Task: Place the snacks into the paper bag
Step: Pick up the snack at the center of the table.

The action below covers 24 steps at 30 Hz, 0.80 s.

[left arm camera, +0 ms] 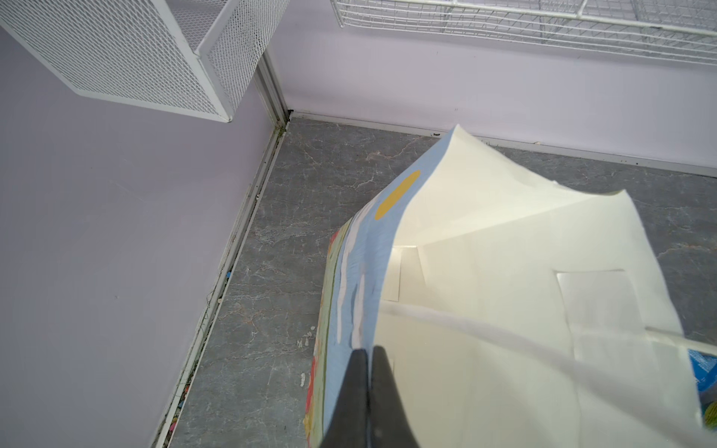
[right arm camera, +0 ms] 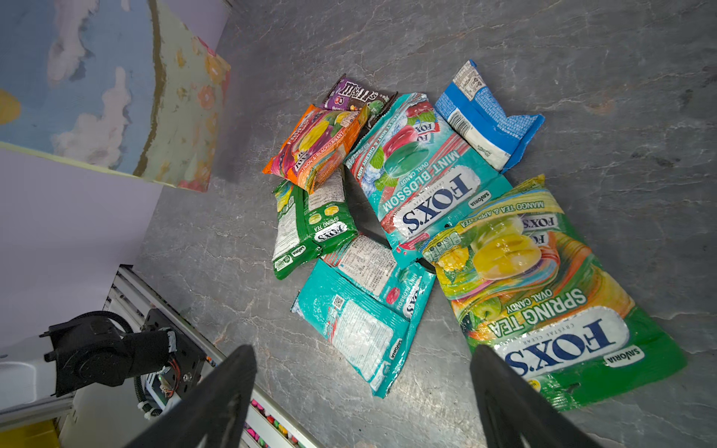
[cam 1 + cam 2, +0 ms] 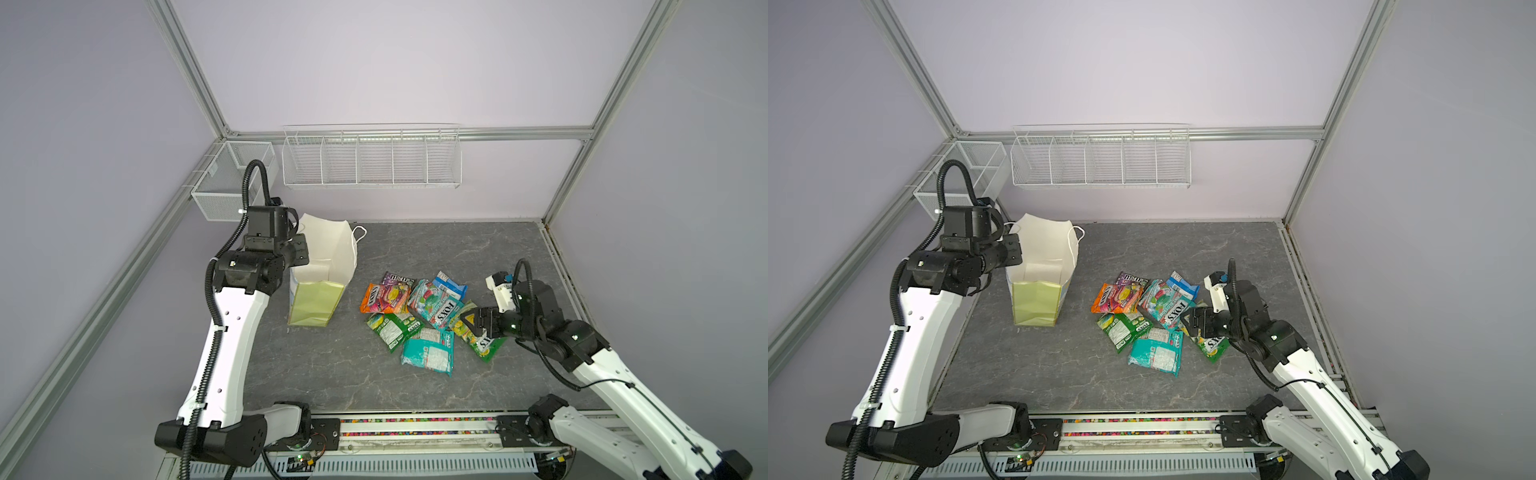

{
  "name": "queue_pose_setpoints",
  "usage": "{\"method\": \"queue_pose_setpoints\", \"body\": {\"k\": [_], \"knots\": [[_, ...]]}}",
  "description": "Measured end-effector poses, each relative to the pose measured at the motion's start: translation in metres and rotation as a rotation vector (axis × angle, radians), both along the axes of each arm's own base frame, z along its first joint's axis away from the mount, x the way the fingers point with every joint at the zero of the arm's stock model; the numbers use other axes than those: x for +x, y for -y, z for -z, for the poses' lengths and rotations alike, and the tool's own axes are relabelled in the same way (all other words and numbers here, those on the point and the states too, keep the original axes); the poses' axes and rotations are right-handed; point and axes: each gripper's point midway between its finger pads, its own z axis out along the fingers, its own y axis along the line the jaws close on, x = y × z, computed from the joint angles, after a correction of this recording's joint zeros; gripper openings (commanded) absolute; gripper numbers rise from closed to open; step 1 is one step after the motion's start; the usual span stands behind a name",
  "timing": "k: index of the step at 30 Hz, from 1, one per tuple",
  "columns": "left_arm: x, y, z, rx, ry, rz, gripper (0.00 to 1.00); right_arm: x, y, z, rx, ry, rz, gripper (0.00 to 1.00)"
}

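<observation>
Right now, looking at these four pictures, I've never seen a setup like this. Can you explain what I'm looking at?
Two robot arms work at a grey table. Two pictures look down from overhead; the other two come from a camera on each arm's wrist. The left pincer is shut on the rim of an upright, open paper bag. The snacks, seven candy packets, lie in a loose pile beside it. The right pincer hangs open over the pile, holding nothing. White wire baskets hang on the back wall.

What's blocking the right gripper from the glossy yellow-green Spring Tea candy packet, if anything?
Probably nothing, so yes: the open right gripper hangs over the yellow-green Spring Tea packet, which lies flat with no other packet on top.
</observation>
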Motion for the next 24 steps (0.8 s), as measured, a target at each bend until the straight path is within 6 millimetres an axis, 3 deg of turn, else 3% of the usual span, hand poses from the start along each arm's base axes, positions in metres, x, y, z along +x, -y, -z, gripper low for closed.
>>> {"method": "queue_pose_setpoints", "body": {"k": [14,24], "knots": [[-0.026,-0.005,0.009,0.036,-0.027,-0.006,0.0,-0.005,-0.015,0.014,0.025,-0.091,-0.07,0.91],[-0.042,-0.007,0.02,0.042,-0.055,-0.002,0.0,-0.009,-0.025,0.013,0.052,-0.103,-0.103,0.92]]}}
